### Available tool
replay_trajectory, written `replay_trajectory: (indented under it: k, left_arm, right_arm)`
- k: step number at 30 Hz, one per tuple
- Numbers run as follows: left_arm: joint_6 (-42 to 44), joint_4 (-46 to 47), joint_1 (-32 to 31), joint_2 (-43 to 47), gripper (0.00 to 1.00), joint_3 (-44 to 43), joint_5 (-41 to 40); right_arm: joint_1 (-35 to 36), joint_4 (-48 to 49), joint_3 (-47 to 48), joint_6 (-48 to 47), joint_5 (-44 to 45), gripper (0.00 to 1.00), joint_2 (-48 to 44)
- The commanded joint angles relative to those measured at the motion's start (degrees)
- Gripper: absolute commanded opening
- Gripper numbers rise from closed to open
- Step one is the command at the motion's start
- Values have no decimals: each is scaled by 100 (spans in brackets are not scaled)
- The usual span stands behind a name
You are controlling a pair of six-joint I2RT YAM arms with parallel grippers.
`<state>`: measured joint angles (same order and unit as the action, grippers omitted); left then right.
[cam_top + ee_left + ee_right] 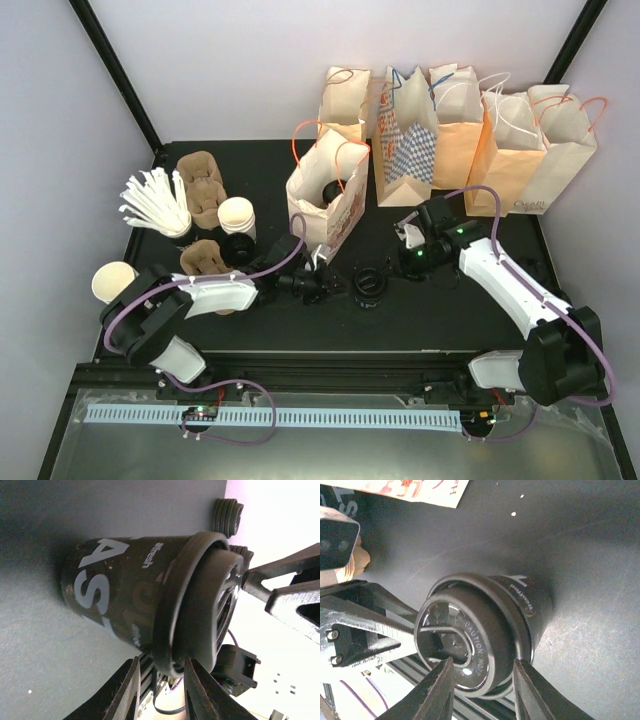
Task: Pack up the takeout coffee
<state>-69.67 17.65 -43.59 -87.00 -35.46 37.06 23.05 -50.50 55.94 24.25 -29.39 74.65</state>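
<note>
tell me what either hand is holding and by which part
Neither is holding anything. The left hand and right hand are each open beside the black lid rim of the takeout coffee, which stands on the table; no firm pinch shows.

coffee cup [115, 590]: matt dark paper | lid [470, 645]: glossy black plastic | table [580, 540]: matt, fine-grained

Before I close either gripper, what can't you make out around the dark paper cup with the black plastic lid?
Left wrist view: white lettering on the dark paper cup wraps out of sight; whether the left gripper touches the black plastic lid is unclear.
Right wrist view: the lid hides the cup's contents; right gripper contact unclear.
Top view: dark round thing inside the open paper bag, too shadowed.
</note>
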Motion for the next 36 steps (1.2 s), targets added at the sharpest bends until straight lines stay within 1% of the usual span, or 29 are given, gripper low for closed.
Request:
replay_trajectory:
  k: [1, 10, 14, 21, 25, 32, 34, 36]
  left_arm:
    - [-3, 178, -30, -144, 27, -367, -58]
    - [62, 125, -28, -356, 24, -557, 28]
    - [136, -56, -30, -365, 23, -605, 2]
    - [249, -320, -28, -372, 22, -629, -21]
    - [333, -407, -33, -319, 23, -624, -17]
    - [270, -192, -52, -509, 23, -643, 101]
    - [297, -250, -53, -519, 22, -656, 75]
    - [355, -378, -53, -514, 18, -674, 23]
  right_arm:
    - [-254, 221, 7, -193, -342, 35, 107]
    - [-310, 155, 61, -459, -559, 26, 440]
    - [-309, 164, -16, -483, -620, 24, 467]
    - [-310, 234, -186, -482, -680, 24, 467]
    - [-310, 232, -261, -483, -723, 27, 383]
    - [-310, 288, -375, -459, -814, 31, 363]
    - [-310, 262, -337, -461, -787, 31, 358]
    - [-310, 235, -308, -472, -763, 31, 372]
